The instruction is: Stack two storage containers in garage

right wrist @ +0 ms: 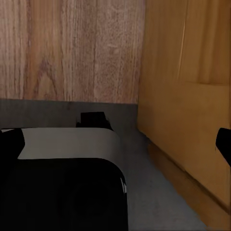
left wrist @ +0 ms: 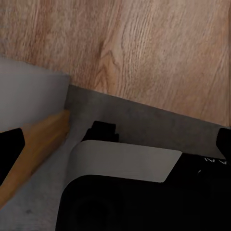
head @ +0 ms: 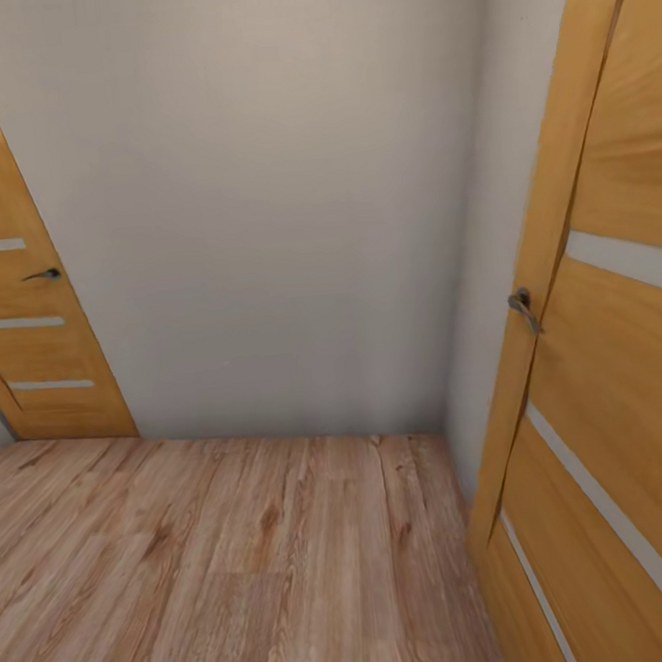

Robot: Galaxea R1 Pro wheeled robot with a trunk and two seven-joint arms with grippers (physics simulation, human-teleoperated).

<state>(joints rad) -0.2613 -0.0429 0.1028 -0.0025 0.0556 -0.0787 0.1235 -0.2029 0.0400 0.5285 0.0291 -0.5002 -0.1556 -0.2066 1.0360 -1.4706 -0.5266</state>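
Where wood-plank floor (head: 222,571) meets pale wall (head: 259,197), two honey-coloured doors (head: 613,346).

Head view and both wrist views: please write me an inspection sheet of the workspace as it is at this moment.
Surface: light wood-plank floor; the wrist views show a dark grey strip bordering the planks, under the robot's black and grey body.
Job's things: nothing seen.
Clutter: nothing seen.
Grippers: left gripper and right gripper each have dark fingers far apart at the picture's edges, nothing held between them.
Cables: nothing seen.
Surroundings: a corner of pale wall; left door of honey-coloured wood with a dark handle; right door of the same wood with a metal handle, close beside the robot.
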